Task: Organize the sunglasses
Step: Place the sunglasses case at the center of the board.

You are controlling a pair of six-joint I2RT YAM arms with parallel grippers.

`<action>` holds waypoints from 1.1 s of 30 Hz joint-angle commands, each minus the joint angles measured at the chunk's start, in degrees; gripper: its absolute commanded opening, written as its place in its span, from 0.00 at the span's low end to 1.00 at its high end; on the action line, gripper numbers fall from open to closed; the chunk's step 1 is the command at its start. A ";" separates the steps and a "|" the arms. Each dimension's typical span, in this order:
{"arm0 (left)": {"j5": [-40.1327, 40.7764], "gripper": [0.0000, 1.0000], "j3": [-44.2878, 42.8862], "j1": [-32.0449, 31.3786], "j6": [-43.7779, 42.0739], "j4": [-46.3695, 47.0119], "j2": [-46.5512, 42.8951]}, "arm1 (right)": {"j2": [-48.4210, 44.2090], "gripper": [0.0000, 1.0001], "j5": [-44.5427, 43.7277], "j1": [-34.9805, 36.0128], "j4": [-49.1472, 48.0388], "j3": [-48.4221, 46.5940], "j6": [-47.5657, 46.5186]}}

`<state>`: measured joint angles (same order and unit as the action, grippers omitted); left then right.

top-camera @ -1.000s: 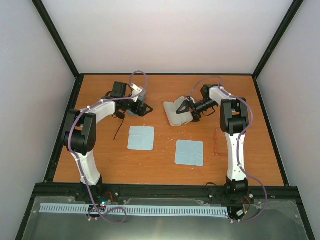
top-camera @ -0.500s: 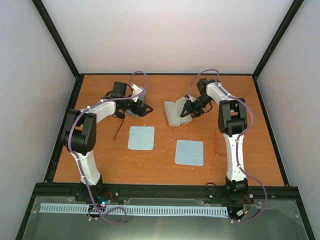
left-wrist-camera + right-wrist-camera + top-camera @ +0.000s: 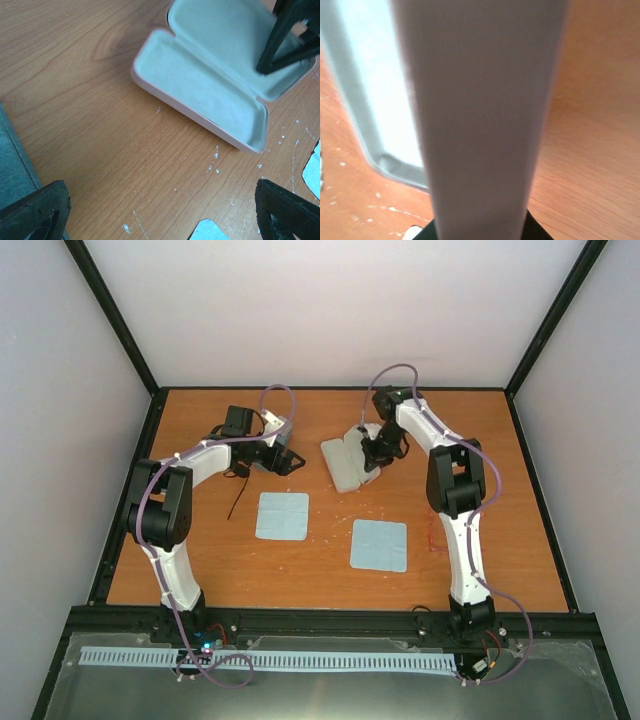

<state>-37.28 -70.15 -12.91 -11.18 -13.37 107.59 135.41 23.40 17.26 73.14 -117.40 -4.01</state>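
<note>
The black sunglasses (image 3: 236, 498) lie by my left arm, mostly hidden under it. The red sunglasses (image 3: 432, 528) show as a thin red line beside my right arm. An open pink case (image 3: 343, 464) (image 3: 200, 95) lies at centre back. My right gripper (image 3: 374, 451) is shut on its raised lid (image 3: 480, 125), which fills the right wrist view. Its black fingers (image 3: 287, 42) stand over the lid in the left wrist view. My left gripper (image 3: 285, 458) (image 3: 160, 215) hangs open over bare wood, left of the pink case.
A blue-grey case (image 3: 266, 457) (image 3: 11, 165) lies under my left gripper. Two light-blue cloths (image 3: 281, 515) (image 3: 380, 545) lie flat on the near half of the table (image 3: 330, 580). Black frame rails edge the table.
My right gripper swung left and back onto the pink case's lid and closed on it. The case shifted slightly left. The left arm stayed still.
</note>
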 commanded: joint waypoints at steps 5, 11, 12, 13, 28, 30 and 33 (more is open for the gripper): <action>0.23 0.99 -2.68 0.51 -3.24 -1.34 -2.77 | -10.38 0.03 -32.97 4.52 -8.81 -7.11 -4.42; -1.78 0.99 -3.52 2.58 -2.35 -2.09 -3.34 | -14.00 0.03 -40.18 5.24 -20.15 -8.12 -10.95; -2.47 1.00 -3.82 3.15 -1.82 -2.31 -3.54 | -13.35 0.03 -38.78 5.13 -20.22 -8.96 -11.95; -2.69 1.00 -4.11 3.49 -1.77 -2.59 -3.79 | -12.45 0.03 -37.81 4.85 -19.54 -11.12 -12.07; -2.36 0.99 -4.45 4.86 -8.90 -6.62 -4.88 | -19.79 0.03 -32.97 12.01 -16.68 10.64 -31.17; -2.28 0.99 -4.31 4.92 -9.51 -6.92 -5.38 | -21.25 0.03 -30.28 12.41 -17.99 13.40 -38.40; -2.02 0.99 -4.00 4.99 -9.81 -7.19 -5.99 | -21.18 0.03 -26.48 11.76 -21.11 12.68 -43.97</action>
<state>-38.74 -72.90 -8.34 -18.48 -18.98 104.27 118.63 -8.95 30.11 56.12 -103.15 -35.90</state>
